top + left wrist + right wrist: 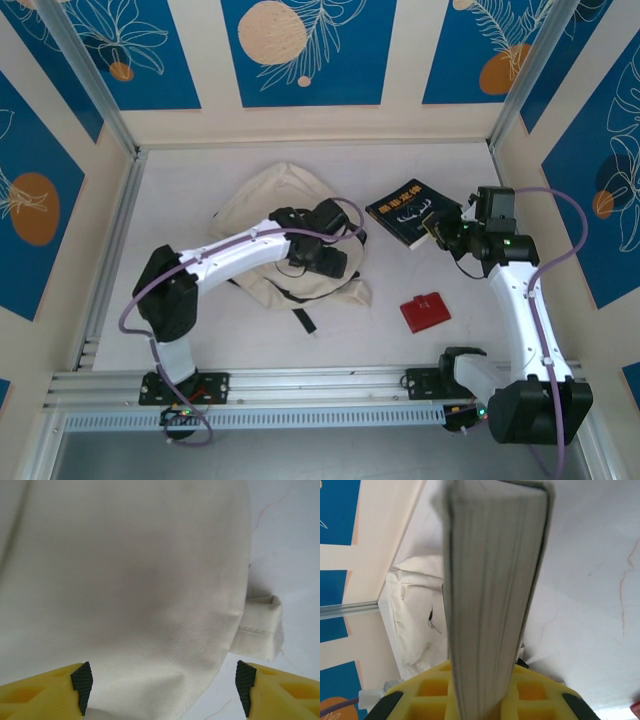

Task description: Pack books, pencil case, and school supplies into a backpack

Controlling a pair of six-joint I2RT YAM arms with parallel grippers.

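Note:
The cream-white backpack lies flat on the table left of centre, with black straps at its near edge. My left gripper hovers over its right part. In the left wrist view the left gripper stands open, and backpack fabric lies below and between its yellow fingers. A black book with orange-yellow lettering is held tilted, right of the backpack. My right gripper is shut on its near right corner. In the right wrist view the book's page edge rises from the shut right gripper; the backpack lies beyond.
A small red flat case lies on the table near the right arm. Metal rails run along the near edge and the left side. Blue-and-cream walls close in the table on three sides.

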